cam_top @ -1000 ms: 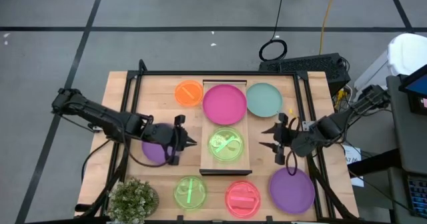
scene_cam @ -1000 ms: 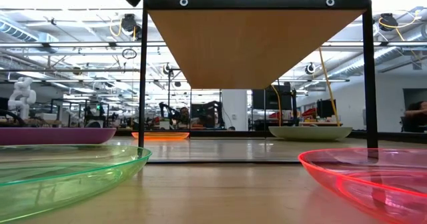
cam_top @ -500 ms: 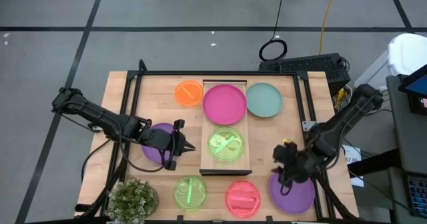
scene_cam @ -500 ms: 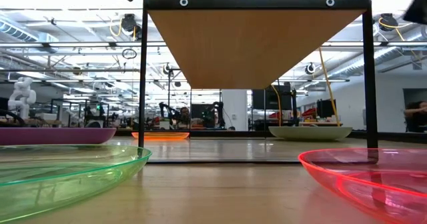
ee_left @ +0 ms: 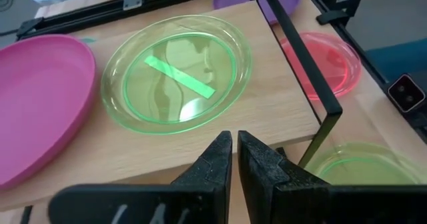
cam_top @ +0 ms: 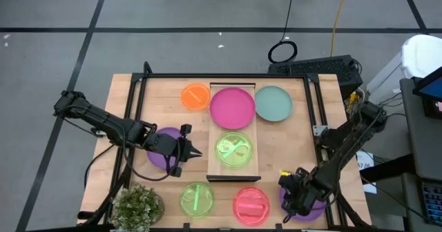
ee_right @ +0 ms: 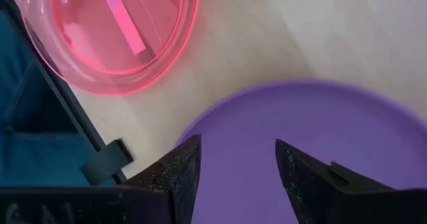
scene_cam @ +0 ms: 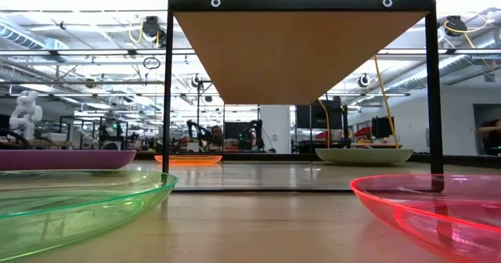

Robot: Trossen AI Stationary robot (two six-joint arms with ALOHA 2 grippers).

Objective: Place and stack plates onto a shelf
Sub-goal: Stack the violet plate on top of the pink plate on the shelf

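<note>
The shelf (cam_top: 234, 130) is a raised light-wood board carrying a magenta plate (cam_top: 233, 108) and a translucent green plate (cam_top: 233, 150). On the table lie an orange plate (cam_top: 195, 96), a teal plate (cam_top: 273, 102), two purple plates (cam_top: 160, 157) (cam_top: 312, 206), a second green plate (cam_top: 196, 198) and a pink-red plate (cam_top: 250, 205). My left gripper (cam_top: 192, 151) (ee_left: 233, 151) is shut and hovers at the shelf's left edge, pointing at the green plate (ee_left: 177, 74). My right gripper (cam_top: 290, 194) (ee_right: 235, 159) is open, pointing down over the near-right purple plate's (ee_right: 300, 151) rim.
A small potted plant (cam_top: 138, 206) stands at the table's near left corner. Black frame bars (cam_top: 135, 101) run along the table's sides, and the shelf's dark posts (scene_cam: 167, 91) stand on the tabletop. A bare strip of wood (cam_top: 286, 146) lies right of the shelf.
My right gripper has swung from beside the shelf's right edge toward the table's near edge, tipped to point down and lowered over the near-right purple plate, staying open. No plate has moved.
</note>
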